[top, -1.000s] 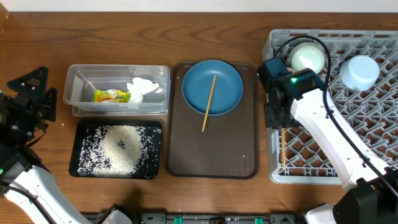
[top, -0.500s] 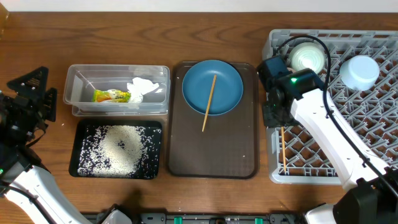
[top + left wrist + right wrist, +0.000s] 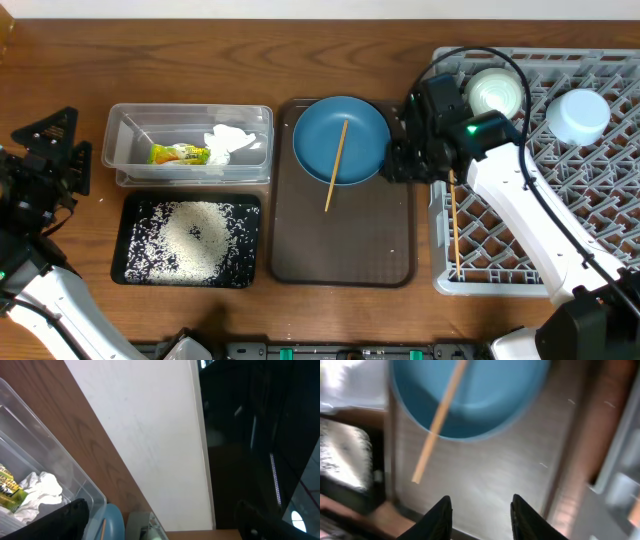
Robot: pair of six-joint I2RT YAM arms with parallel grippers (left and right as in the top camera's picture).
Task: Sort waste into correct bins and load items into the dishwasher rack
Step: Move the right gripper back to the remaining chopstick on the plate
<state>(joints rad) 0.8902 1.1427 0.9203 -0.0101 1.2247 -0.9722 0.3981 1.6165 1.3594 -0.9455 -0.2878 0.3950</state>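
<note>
The dark blue plate (image 3: pixel 341 140) sits at the far end of the brown tray (image 3: pixel 340 245), with one chopstick (image 3: pixel 336 165) lying across it. My right gripper (image 3: pixel 393 150) hovers at the plate's right rim, open and empty (image 3: pixel 481 515), above the brown tray (image 3: pixel 490 475) with the plate (image 3: pixel 485 395) and chopstick (image 3: pixel 437 422) ahead. Another chopstick (image 3: pixel 456 225) lies in the dishwasher rack (image 3: pixel 560 210), near a pale mint bowl (image 3: pixel 497 92) and an upturned light bowl (image 3: pixel 577 116). My left gripper (image 3: pixel 50 160) stands open at the far left, tilted up (image 3: pixel 160 527).
The clear tub (image 3: pixel 188 145) holds a white napkin (image 3: pixel 230 142) and a yellow-green wrapper (image 3: pixel 178 154). In front of it, the black tray (image 3: pixel 187 240) carries loose rice (image 3: pixel 195 235). The left wrist view catches the tub's corner (image 3: pixel 45 465) and a white wall.
My right gripper has swung left, from over the rack's left edge to the plate's right rim above the brown tray. The left arm has not moved.
</note>
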